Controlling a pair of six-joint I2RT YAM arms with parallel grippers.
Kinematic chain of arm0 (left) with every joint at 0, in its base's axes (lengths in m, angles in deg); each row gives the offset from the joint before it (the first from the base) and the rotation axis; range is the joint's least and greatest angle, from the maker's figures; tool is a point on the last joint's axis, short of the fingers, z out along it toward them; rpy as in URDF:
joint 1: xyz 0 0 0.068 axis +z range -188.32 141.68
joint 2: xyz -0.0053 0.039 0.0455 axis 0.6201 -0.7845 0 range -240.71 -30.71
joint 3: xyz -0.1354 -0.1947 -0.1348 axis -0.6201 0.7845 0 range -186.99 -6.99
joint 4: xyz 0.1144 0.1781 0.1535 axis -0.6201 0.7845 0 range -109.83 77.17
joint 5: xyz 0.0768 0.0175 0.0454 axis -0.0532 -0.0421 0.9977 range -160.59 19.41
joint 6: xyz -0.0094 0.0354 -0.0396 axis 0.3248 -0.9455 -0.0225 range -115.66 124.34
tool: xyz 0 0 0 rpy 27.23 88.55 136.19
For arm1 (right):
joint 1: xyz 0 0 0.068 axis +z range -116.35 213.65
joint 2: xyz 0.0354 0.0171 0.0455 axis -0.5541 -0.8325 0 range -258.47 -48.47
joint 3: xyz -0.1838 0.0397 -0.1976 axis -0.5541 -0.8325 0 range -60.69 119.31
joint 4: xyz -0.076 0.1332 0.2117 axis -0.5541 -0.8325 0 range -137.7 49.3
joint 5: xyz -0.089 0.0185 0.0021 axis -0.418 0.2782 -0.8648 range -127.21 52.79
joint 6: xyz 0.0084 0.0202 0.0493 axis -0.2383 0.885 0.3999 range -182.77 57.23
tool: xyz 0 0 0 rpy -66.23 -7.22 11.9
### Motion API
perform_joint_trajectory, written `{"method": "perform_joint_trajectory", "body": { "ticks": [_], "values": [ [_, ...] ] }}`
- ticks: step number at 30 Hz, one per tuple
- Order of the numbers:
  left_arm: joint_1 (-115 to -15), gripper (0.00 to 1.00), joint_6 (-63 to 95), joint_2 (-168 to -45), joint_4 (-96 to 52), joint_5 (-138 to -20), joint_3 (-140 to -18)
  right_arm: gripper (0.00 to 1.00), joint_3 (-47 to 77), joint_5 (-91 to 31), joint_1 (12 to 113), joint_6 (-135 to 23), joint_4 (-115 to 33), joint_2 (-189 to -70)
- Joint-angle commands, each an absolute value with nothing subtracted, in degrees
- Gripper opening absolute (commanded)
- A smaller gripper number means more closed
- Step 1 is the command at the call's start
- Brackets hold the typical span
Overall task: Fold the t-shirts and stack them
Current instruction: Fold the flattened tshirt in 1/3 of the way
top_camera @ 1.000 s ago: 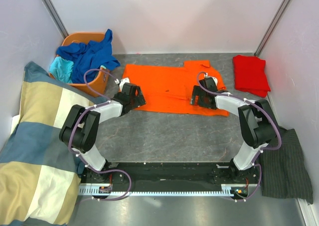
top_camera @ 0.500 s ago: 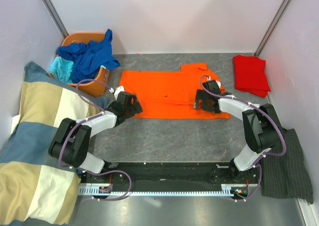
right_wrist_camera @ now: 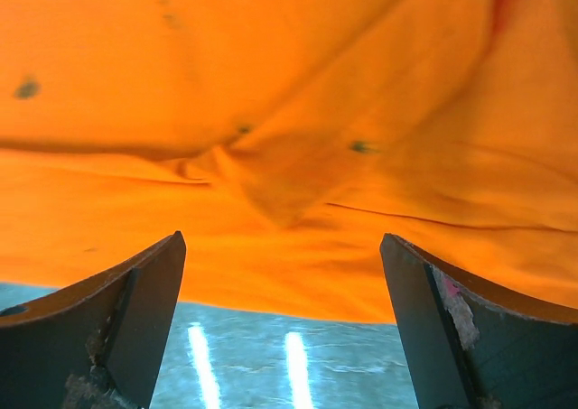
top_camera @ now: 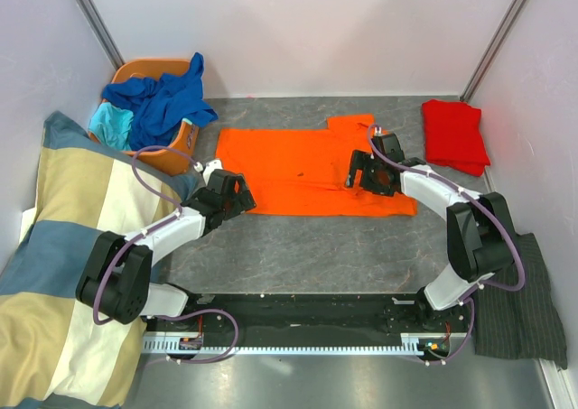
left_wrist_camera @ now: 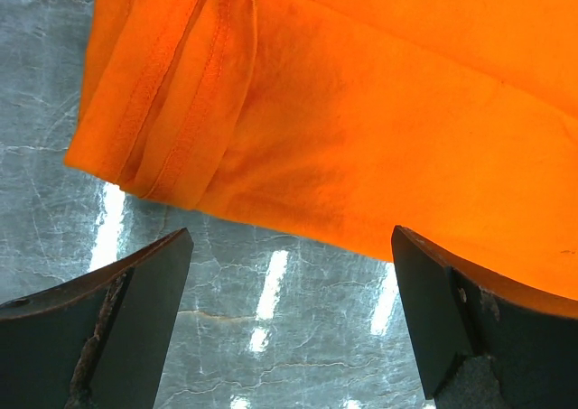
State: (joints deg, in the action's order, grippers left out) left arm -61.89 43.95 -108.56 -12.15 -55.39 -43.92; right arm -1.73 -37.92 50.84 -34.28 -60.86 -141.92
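A bright orange t-shirt (top_camera: 302,170) lies folded lengthwise on the grey table. It fills much of the left wrist view (left_wrist_camera: 361,111) and the right wrist view (right_wrist_camera: 289,111). My left gripper (top_camera: 237,195) is open and empty at the shirt's near left corner, its jaws over bare table (left_wrist_camera: 289,301). My right gripper (top_camera: 368,180) is open and empty over the shirt's near right edge (right_wrist_camera: 284,301). A folded red t-shirt (top_camera: 454,135) lies at the far right. Royal blue (top_camera: 163,97) and turquoise (top_camera: 113,123) t-shirts are heaped in an orange basket (top_camera: 172,153).
A big blue-cream-yellow checked blanket (top_camera: 63,264) covers the left side. A dark grey pinstriped cloth (top_camera: 515,305) lies at the near right. White walls with metal posts enclose the table.
The orange shirt's near edge has been pulled slightly nearer. Both grippers have backed off, the left toward the near left corner, the right slightly up.
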Motion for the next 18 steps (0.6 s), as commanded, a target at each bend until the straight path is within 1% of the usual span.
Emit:
{"method": "perform_joint_trajectory", "body": {
  "ticks": [1, 8, 18],
  "values": [
    [-62.14, 1.0, 44.68, -108.23, -12.01, -53.54, -45.58, 0.98, 0.39, -31.15, 50.96, -31.84, -56.96, -143.56],
    [-62.14, 1.0, 44.33, -107.7, -11.83, -53.1, -44.96, 0.98, 0.22, -28.69, 51.31, -29.9, -53.01, -146.73],
    [-62.14, 1.0, 44.24, -107.7, -11.83, -52.84, -44.7, 0.98, 1.54, -28.42, 51.66, -29.37, -52.12, -148.75]
  ]
}}
